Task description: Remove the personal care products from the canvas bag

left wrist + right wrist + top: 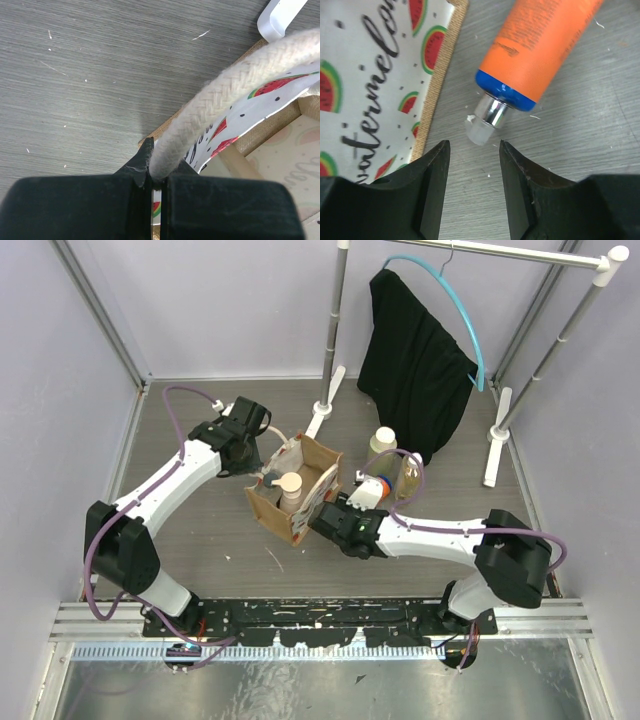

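Right gripper (472,150) stands with its jaws partly apart and nothing between them; the orange bottle (540,45) lies on its side on the table (200,540) just ahead of the fingertips, blue cap and nozzle pointing back at me, close beside the printed wall of the canvas bag (370,75). Left gripper (151,175) is clamped on the rope handle (215,100) at the bag's far-left corner. One beige bottle (291,487) stands inside the bag; the amber bottle (408,477) and a second beige bottle (383,442) stand outside, to the right.

My worries: the orange bottle is round and lying loose, so any brush from the right fingers as I pull away could send it rolling. The two upright bottles sit near the right wrist, and a careless swing would topple them. On the left I hold only rope, so a tug could tip the bag and spill what is left in it.

The right arm lies low and folded, forearm stretched leftward from its base to the bag's near-right side. The left arm reaches forward, elbow bent, wrist above the bag's corner
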